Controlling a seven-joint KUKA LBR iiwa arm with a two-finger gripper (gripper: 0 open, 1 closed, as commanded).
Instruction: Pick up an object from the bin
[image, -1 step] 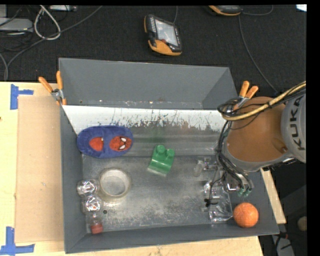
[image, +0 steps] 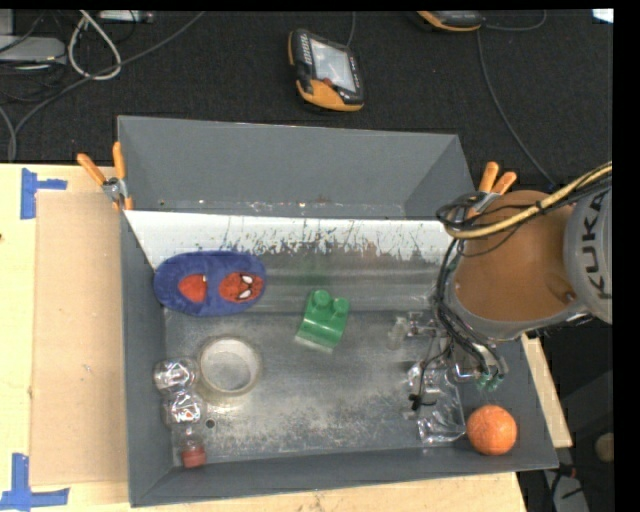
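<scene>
My gripper (image: 432, 385) hangs low over the right part of the bin (image: 300, 180), under the brown cover and looped cables of my wrist. Whether it is spread or pressed together I cannot tell; its metal parts blur into the cables around them, and I see nothing held in it.

Just below it, toward the near right corner, lies a crumpled clear wrapper (image: 440, 427). An orange ball (image: 492, 430) sits right beside the wrapper, in the corner itself.

Further left, near the middle of the floor, a green block (image: 323, 320) lies tilted. Beyond it, by the back wall on the left, is a blue pouch (image: 210, 284) with two red spider faces. In front of the pouch stands a tape roll (image: 228, 365). A clear plastic bottle lies beside the roll, its red cap toward the near left corner.
</scene>
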